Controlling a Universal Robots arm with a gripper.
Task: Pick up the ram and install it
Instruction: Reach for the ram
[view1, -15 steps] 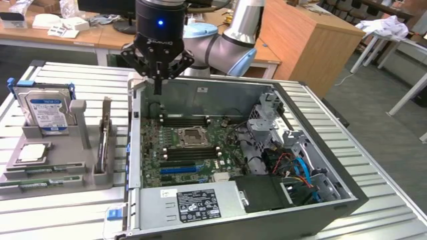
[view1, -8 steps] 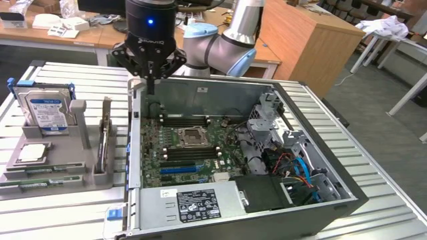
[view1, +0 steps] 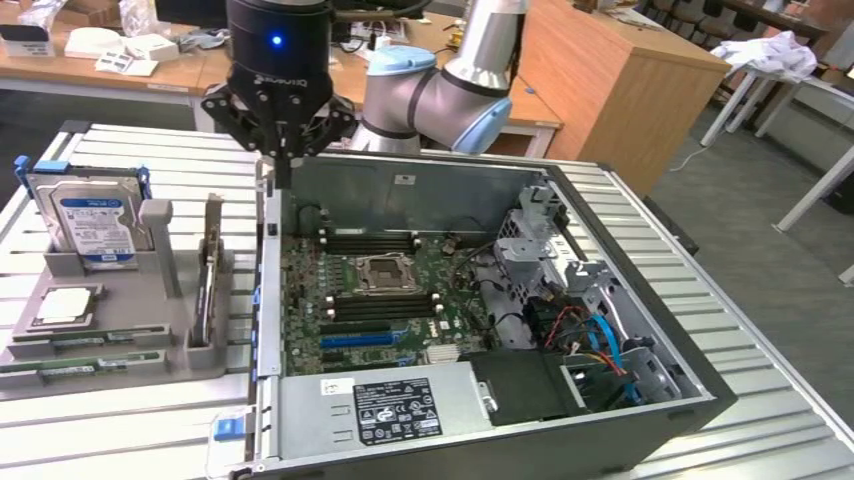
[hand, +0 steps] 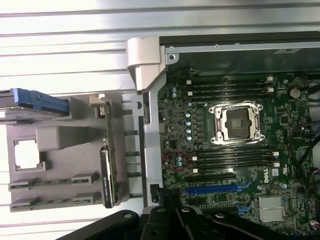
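Trays first: the grey holder (view1: 160, 330) on the ribbed metal counter (view1: 134, 430) carried the loose parts. You had a blue-labelled hard drive (view1: 88, 225) standing upright at one end, a square processor (view1: 64, 305) lying flat in a pocket below it, and green sticks (view1: 80, 340) lying flat in the rows at the other end. An expansion card stood on its long edge in the holder's slot on the side toward the computer case (view1: 667, 400) (the wrist camera caught that card (hand: 108, 132) edge-on), with no finger touching it.

The case lay on its side, open on top. Inside sat the green motherboard (view1: 310, 310), its processor socket (view1: 387, 268) open, with black memory slots (view1: 367, 240) running along either side of the socket. A power supply (view1: 398, 410) filled one end, and cables crowded the drive bay toward the exterior view's right.

Your tool (view1: 279, 172) hung just above the case wall on the holder's side, fingers pressed together and gripping nothing.
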